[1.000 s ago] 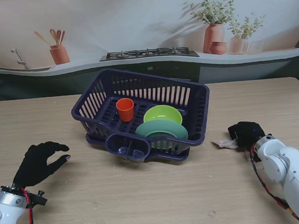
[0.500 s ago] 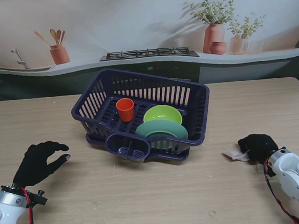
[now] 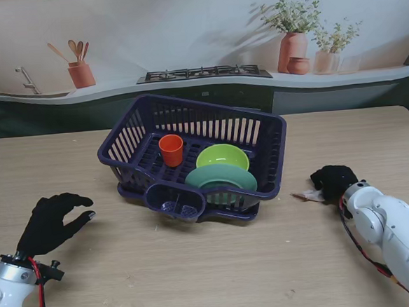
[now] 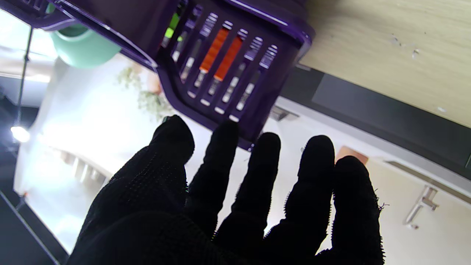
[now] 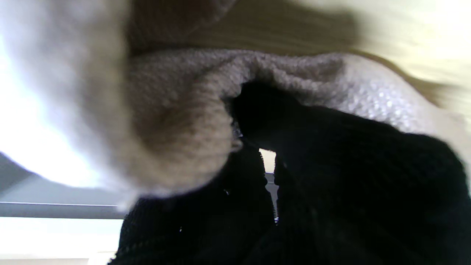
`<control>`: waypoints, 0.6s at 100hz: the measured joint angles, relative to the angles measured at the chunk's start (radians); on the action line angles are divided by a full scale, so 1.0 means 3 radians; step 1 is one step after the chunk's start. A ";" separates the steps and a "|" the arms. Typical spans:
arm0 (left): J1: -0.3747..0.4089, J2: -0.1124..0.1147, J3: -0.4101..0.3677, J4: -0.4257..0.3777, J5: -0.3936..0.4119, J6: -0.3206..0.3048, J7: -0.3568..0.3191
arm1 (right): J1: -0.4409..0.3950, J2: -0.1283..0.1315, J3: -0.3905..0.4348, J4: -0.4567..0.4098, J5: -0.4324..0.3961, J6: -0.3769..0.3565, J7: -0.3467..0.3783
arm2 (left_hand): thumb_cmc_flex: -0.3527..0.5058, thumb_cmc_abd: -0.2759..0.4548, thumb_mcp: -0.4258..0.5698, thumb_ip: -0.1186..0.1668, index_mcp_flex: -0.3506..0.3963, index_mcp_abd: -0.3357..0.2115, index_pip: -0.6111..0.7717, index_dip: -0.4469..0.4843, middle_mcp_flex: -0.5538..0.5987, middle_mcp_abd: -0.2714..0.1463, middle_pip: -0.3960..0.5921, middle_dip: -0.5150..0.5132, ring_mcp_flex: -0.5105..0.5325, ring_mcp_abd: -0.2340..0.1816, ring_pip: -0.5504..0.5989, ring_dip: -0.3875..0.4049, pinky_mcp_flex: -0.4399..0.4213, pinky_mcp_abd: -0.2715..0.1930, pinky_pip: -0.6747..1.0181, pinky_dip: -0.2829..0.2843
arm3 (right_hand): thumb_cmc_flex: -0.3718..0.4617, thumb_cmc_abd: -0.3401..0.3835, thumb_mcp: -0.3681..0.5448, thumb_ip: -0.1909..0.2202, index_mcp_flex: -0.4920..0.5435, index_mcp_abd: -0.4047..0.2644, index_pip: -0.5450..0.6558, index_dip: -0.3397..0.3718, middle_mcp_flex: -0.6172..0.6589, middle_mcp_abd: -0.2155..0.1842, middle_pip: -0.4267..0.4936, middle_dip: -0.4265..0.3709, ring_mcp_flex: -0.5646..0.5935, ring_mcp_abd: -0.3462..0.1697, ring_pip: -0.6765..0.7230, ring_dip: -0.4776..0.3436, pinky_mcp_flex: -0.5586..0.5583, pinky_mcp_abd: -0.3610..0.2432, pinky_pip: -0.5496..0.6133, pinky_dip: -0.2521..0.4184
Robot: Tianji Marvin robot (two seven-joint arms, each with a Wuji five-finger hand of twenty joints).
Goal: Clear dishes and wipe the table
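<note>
Nearest me, the left hand (image 3: pixel 55 221) hovers off the table (image 3: pixel 219 265), fingers spread, grasping nothing. Across on the right, the right hand (image 3: pixel 333 181) is clenched on the pale cloth (image 3: pixel 308 196), pressing it to the wood. Farther out, the purple rack (image 3: pixel 269 170) holds the orange cup (image 3: pixel 171 149), green bowl (image 3: pixel 222 156) and teal plate (image 3: pixel 220 176). Risk: the bunched cloth may slip free mid-wipe, or a sweep may shove the rack. No readable writing anywhere.

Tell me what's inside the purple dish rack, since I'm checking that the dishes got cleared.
Inside the dish rack sit an orange cup, a yellow-green bowl and a green plate. The plate covers the near part of the bowl, and the front pocket looks empty.
</note>
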 measured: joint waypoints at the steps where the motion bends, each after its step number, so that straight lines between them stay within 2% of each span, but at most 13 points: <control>1: 0.0000 0.0000 0.0000 0.0000 0.0000 0.0000 0.0000 | 0.0017 -0.0001 -0.0019 0.0012 0.0006 0.0011 -0.0002 | 0.0000 0.0000 0.0000 0.0000 0.0000 0.0000 0.0000 0.0000 0.0000 0.0000 0.0000 0.0000 0.0000 0.0000 0.0000 0.0000 0.0000 0.0000 0.0000 0.0000 | 0.0000 0.0000 0.0000 0.0000 0.0000 0.0000 0.0000 0.0000 0.0000 0.0000 -0.0001 0.0000 0.0000 0.0000 0.0000 0.0000 0.0000 0.0000 0.0000 0.0000; 22: 0.0002 -0.0001 -0.0001 -0.0001 -0.0001 0.0000 0.0000 | 0.0358 -0.0036 -0.0415 0.0253 0.0146 0.0210 -0.0044 | 0.0000 0.0000 0.0000 0.0000 0.0000 0.0000 0.0001 -0.0001 0.0000 0.0000 0.0000 0.0000 0.0000 0.0000 0.0000 0.0000 0.0000 0.0000 0.0000 0.0000 | 0.0000 0.0001 -0.0015 0.0000 0.0000 -0.0007 -0.0062 -0.0009 0.0000 -0.0011 -0.0064 -0.0037 0.0000 0.0000 -0.0001 0.0000 0.0000 0.0000 0.0000 0.0000; 34: 0.0002 -0.0002 -0.0002 -0.0001 -0.0001 0.0000 0.0002 | 0.0476 -0.0066 -0.0546 0.0327 0.0201 0.0286 -0.0046 | 0.0000 0.0000 0.0000 0.0000 0.0000 0.0000 0.0006 -0.0001 0.0000 0.0000 0.0000 0.0000 0.0000 0.0000 0.0000 0.0000 0.0000 0.0000 0.0000 0.0000 | 0.0000 0.0001 -0.0018 0.0000 -0.0001 -0.0010 -0.0146 -0.0046 -0.0021 -0.0018 -0.0074 -0.0088 0.0000 0.0000 -0.0001 0.0000 0.0000 0.0000 0.0000 0.0000; 46: 0.0003 -0.0003 -0.0003 -0.0001 -0.0001 0.0000 0.0008 | 0.0487 -0.0089 -0.0531 0.0320 0.0206 0.0295 -0.0008 | 0.0000 0.0000 0.0000 0.0000 0.0000 0.0000 0.0006 -0.0001 0.0000 0.0000 0.0000 0.0000 0.0000 0.0000 0.0000 0.0000 0.0000 0.0000 0.0000 0.0000 | -0.0002 0.0003 -0.0019 0.0000 -0.0009 -0.0010 -0.0216 -0.0060 -0.0022 -0.0019 -0.0075 -0.0093 0.0000 0.0000 -0.0002 0.0000 0.0000 0.0000 0.0000 0.0000; 60: 0.0006 -0.0004 -0.0003 -0.0002 -0.0001 0.0000 0.0013 | 0.0341 -0.0097 -0.0330 0.0189 0.0133 0.0253 0.0018 | 0.0000 0.0000 -0.0035 0.0000 0.0000 0.0000 0.0006 -0.0001 0.0000 0.0000 0.0000 0.0000 0.0000 0.0000 0.0000 0.0000 0.0000 0.0000 0.0000 0.0000 | -0.0002 0.0007 -0.0020 0.0000 -0.0054 -0.0012 -0.0225 -0.0098 -0.0023 -0.0019 -0.0076 -0.0093 0.0000 0.0000 -0.0020 0.0000 0.0000 0.0000 0.0000 0.0000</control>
